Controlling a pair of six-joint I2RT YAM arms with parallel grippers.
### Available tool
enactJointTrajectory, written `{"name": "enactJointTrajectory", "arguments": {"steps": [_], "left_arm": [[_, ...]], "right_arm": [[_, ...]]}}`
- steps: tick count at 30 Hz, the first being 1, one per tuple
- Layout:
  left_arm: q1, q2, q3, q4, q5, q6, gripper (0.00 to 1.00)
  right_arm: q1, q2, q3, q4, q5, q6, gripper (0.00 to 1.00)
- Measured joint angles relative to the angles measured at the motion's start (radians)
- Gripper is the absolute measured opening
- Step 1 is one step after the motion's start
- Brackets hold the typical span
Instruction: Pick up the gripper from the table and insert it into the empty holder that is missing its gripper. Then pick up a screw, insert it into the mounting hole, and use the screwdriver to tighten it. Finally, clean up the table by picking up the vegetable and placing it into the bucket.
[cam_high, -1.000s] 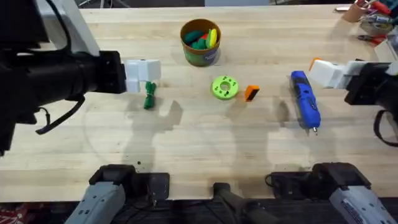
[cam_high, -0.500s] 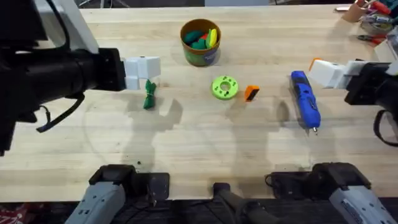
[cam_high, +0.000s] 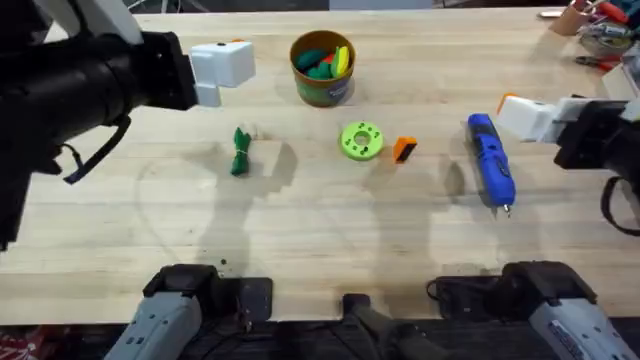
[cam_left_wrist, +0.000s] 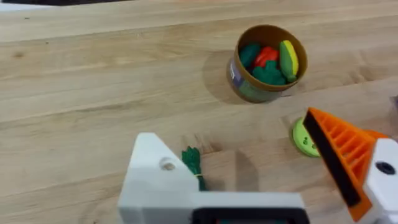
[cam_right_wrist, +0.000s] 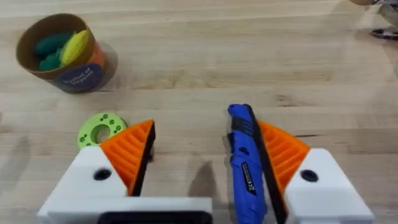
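The dark-green vegetable (cam_high: 240, 152) lies on the light-wood table (cam_high: 320, 230), left of centre. My left gripper (cam_high: 223, 63) hovers beyond it, open and empty; the left wrist view shows the vegetable (cam_left_wrist: 194, 165) beside the white finger, with free room between the fingers (cam_left_wrist: 339, 155). The yellow-orange bucket (cam_high: 322, 68) stands at the far centre, holding several toy pieces. The blue screwdriver (cam_high: 491, 160) lies on the right. My right gripper (cam_high: 517, 112) is open above its rear end, and the screwdriver (cam_right_wrist: 245, 163) lies close to one orange pad.
A bright green disc with holes (cam_high: 361, 140) sits at the centre with a small orange-and-black piece (cam_high: 404, 149) just right of it. Tools lie in the far right corner (cam_high: 598, 35). The arm bases line the near edge.
My left gripper has pulled away from above the vegetable toward the table's far side, and the vegetable stays on the wood. The right arm has not moved.
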Motion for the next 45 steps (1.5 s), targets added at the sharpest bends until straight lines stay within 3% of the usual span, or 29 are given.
{"name": "enactJointTrajectory", "arguments": {"steps": [10, 25, 32, 45], "left_arm": [[0.0, 0.0, 0.0, 0.051, 0.004, 0.045, 0.986], [0.0, -0.047, -0.033, 0.127, -0.078, 0.053, 0.986], [0.0, -0.244, -0.238, 0.282, -0.082, 0.053, 0.986], [-0.009, -0.573, -0.679, 0.725, -0.005, 0.056, 0.986]], "right_arm": [[0.0, 0.0, 0.0, 0.0, 0.0, 0.0, 0.918], [0.0, 0.0, 0.0, 0.0, 0.0, 0.0, 0.918], [0.0, 0.0, 0.0, 0.0, 0.0, 0.0, 0.918], [0.0, 0.0, 0.0, 0.0, 0.0, 0.0, 0.918]]}}
